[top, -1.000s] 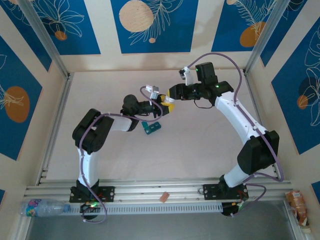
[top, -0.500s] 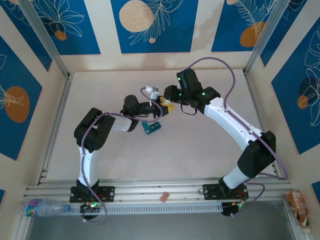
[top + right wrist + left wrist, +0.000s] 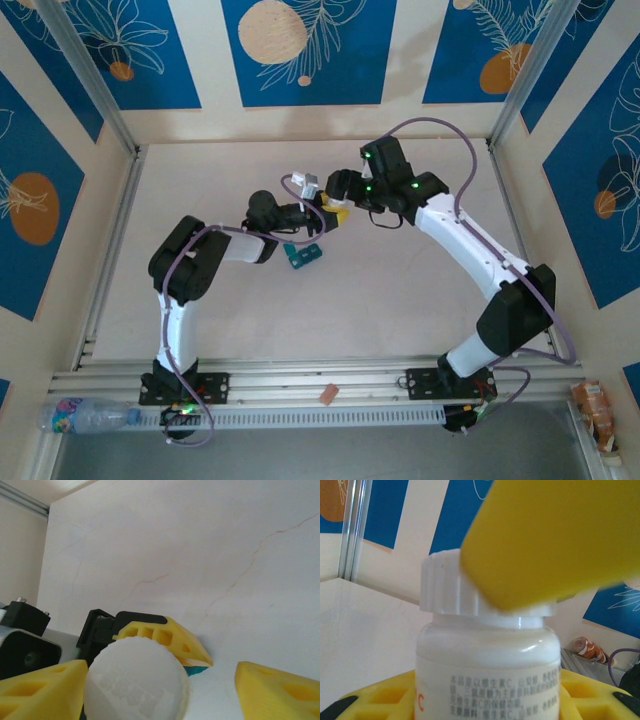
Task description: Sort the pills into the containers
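Pill box (image 3: 303,255) lies near the left claw (image 3: 326,216) clamped on a white bottle (image 3: 487,672), right claw (image 3: 162,691) apart around its cap (image 3: 134,679).

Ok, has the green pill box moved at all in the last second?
No. In the top view the pill box sits just where it was, same gap from the near rail.

Right claw (image 3: 162,680) straddling white ribbed-cap plastic bottle (image 3: 137,682).
Cap touches one yellow plastic finger (image 3: 42,692); the other finger (image 3: 280,690) stands apart. Pale veined table surface (image 3: 200,540) lies beyond the claw.
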